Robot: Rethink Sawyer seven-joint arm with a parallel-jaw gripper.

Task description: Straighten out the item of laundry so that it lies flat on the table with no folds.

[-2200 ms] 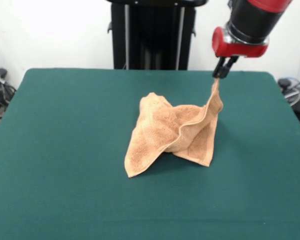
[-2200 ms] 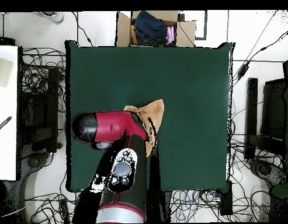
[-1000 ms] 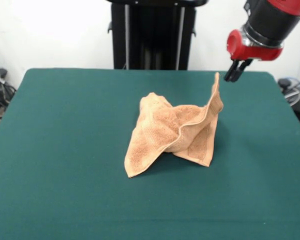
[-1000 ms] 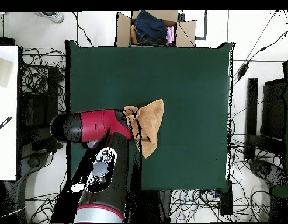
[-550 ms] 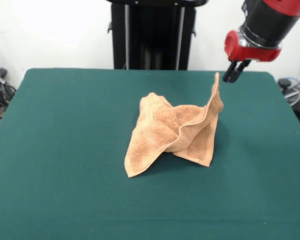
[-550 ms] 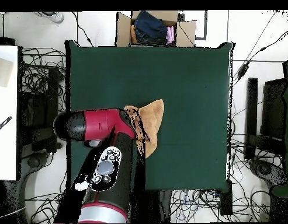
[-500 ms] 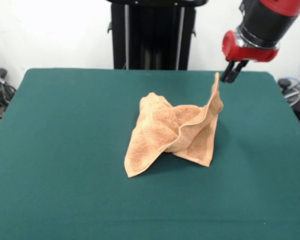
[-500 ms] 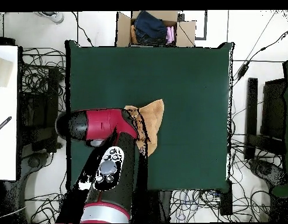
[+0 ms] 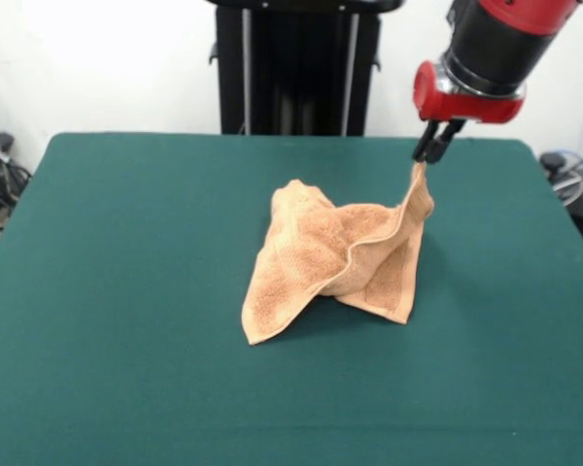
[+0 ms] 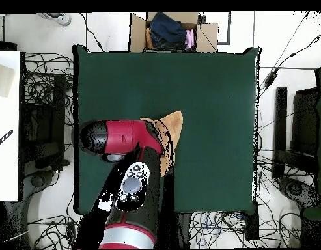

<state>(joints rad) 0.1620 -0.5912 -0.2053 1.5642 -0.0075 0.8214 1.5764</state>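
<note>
Towel (image 9: pixel 335 257) is bunched mid-table (image 9: pixel 126 291), one corner peaked upward. Gripper (image 9: pixel 430 150) is positioned right at that peak; fingers spread or pinching cannot be told.

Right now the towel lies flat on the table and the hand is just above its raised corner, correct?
Not flat. The front view shows the towel crumpled, folded over itself, with one corner standing up in a peak. The rest holds: it sits on the table, and the hand is just above that raised corner.
</note>
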